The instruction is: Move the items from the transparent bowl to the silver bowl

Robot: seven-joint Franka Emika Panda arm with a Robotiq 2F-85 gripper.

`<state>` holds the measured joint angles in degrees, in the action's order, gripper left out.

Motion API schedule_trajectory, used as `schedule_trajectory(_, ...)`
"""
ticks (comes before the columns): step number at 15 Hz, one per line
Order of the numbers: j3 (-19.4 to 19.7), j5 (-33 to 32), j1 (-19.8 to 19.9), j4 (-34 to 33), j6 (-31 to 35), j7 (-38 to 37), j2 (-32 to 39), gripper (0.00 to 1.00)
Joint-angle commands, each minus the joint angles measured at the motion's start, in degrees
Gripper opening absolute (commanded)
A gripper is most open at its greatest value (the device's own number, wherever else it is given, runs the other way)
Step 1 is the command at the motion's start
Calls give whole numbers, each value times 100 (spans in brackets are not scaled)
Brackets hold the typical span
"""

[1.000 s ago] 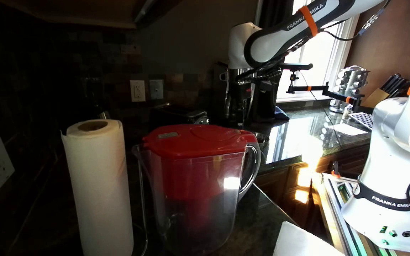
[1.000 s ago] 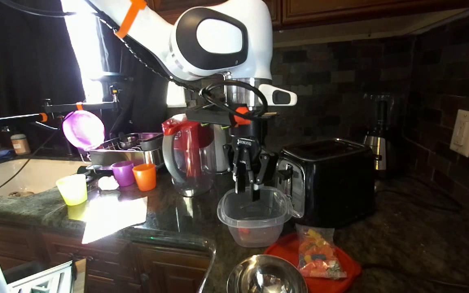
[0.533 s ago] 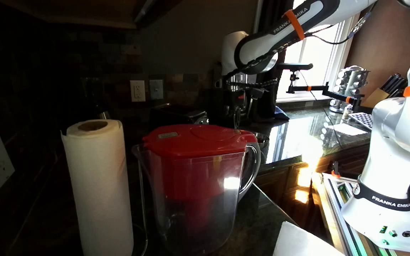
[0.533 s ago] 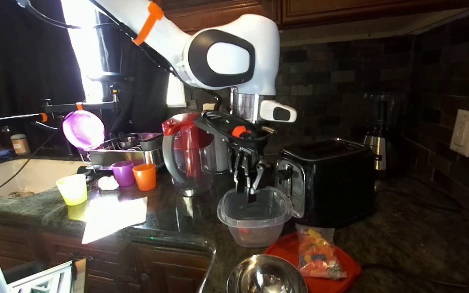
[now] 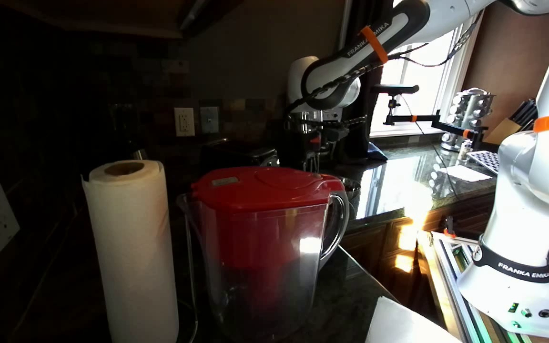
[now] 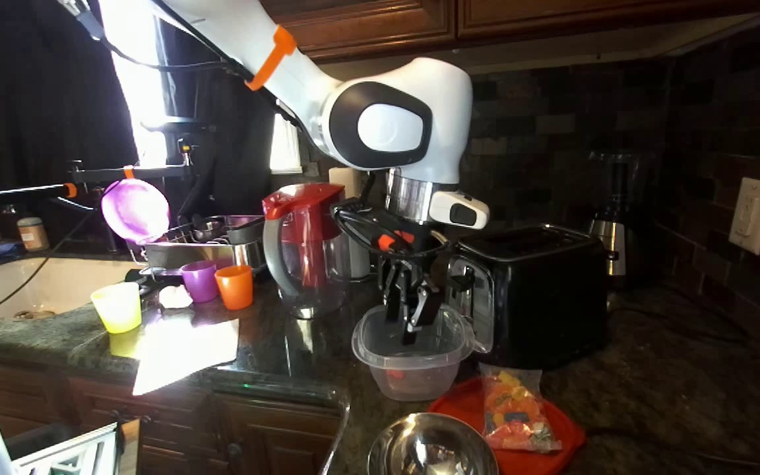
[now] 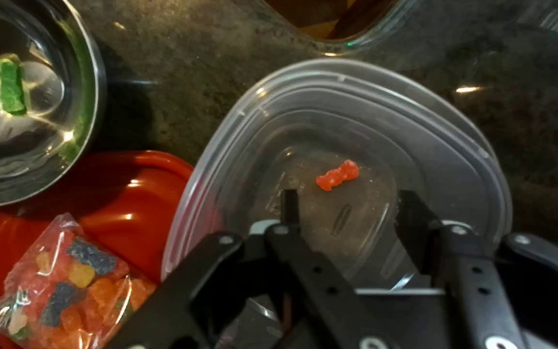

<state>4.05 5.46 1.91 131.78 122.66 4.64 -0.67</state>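
The gripper (image 7: 348,206) points down over the mouth of the transparent bowl (image 7: 376,121), its fingers (image 7: 290,209) spread well apart; whether their tips are below the rim I cannot tell. A single red gummy candy (image 7: 338,175) lies on the floor of that bowl, and in the wrist view it shows just beyond the gap between the fingertips. In an exterior view it is only a blurred red patch behind the bowl's cloudy wall. Near the transparent bowl, with a strip of dark countertop (image 7: 177,63) between, stands the silver bowl (image 7: 90,97), a green gummy candy (image 7: 10,87) inside it. Beside both bowls is a red plate (image 7: 148,189), partly hidden by the silver one, and a clear bag of mixed candies (image 7: 83,291) lies on it. In an exterior view a black toaster (image 6: 538,303) stands just beside the transparent bowl. Farther off, in both exterior views, are a water pitcher (image 5: 265,238) with a red top and, next to it, an upright paper towel roll (image 5: 136,257). On the pitcher's side away from the toaster stand an orange cup (image 6: 234,287), a purple cup (image 6: 200,282) and a yellow cup (image 6: 117,308).
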Motion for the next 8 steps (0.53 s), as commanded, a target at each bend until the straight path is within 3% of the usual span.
schedule_trajectory(1, -51, 201, 29, -157, 28, -251, 279, 47)
schedule_trajectory(3, -55, 225, 31, -200, 19, -354, 363, 40)
schedule_trajectory(8, -52, 194, 37, -214, 8, -609, 532, 43)
